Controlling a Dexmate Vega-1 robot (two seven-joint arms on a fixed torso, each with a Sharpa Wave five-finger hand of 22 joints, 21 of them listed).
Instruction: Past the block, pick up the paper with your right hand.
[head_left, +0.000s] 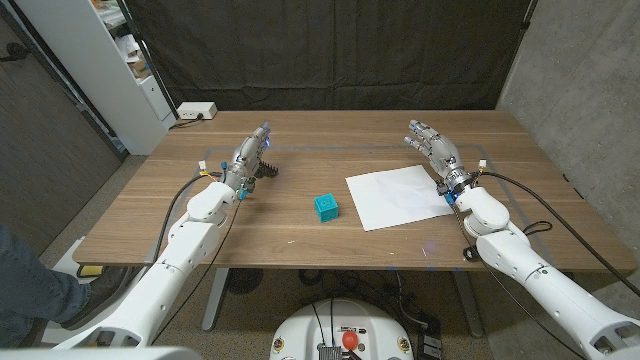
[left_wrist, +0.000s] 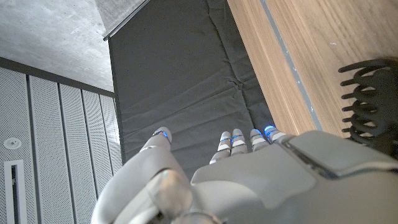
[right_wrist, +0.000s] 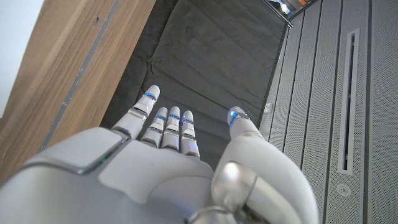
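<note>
The white paper (head_left: 400, 196) lies flat on the wooden table (head_left: 300, 225), on the robot's right half, with one corner pointing toward the near edge. Just beside its left edge, but not touching it, stands the small teal block (head_left: 325, 207). No writing can be read on the sheet, and no label is legible on the block.

The right hand (head_left: 435, 148) is above the table just past the far right corner of the paper. Its fingers (right_wrist: 168, 127) are straight and a little apart, and it holds nothing. In the right wrist view the thumb stands away from the other fingers, and the dark curtain (right_wrist: 205, 68) is behind them.

The left hand (head_left: 250, 155) is on the robot's left side, well apart from the block. Its fingers (left_wrist: 235, 142) are also stretched out and hold nothing. A black hair claw clip (head_left: 268, 169) lies on the table just beside this hand. A white box with a cable (head_left: 196, 111) sits at the far left corner of the table.
</note>
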